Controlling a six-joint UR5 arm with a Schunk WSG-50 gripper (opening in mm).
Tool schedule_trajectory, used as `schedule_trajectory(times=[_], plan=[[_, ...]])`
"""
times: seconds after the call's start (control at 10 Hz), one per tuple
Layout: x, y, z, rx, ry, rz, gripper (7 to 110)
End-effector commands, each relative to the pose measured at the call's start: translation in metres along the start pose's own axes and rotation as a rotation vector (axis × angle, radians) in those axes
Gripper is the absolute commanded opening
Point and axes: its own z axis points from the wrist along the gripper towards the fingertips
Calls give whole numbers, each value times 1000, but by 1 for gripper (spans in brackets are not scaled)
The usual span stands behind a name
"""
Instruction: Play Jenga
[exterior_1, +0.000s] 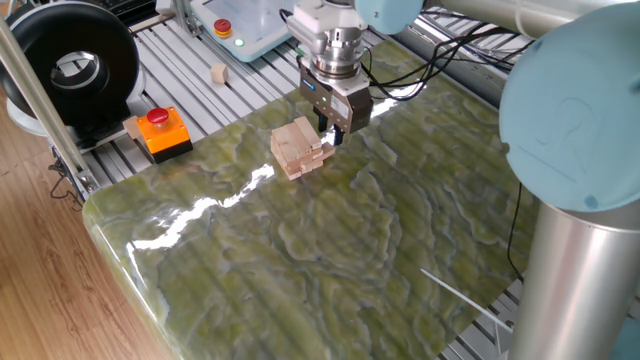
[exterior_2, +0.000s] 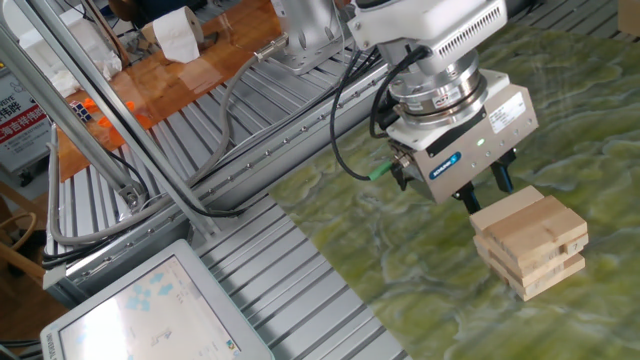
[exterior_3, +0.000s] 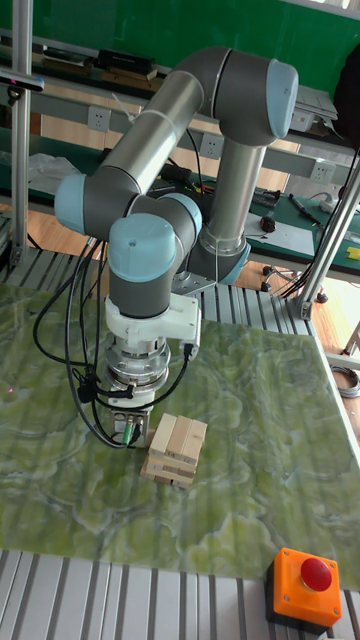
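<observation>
SCHUNK on the gripper's label; blurred red characters on a white sign (exterior_2: 12, 118) at the left edge
</observation>
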Motion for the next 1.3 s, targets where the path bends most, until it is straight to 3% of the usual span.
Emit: schedule_trajectory(times=[0.0,0.2,0.5,0.8,1.2], plan=[[4,3,-6,-12,47,29,44],[-3,1,-7,-12,70,46,44],[-11,-1,-6,-5,45,39,44],[-14,1,-4,-8,28,35,44],[-9,0,-2,13,47,-9,44]])
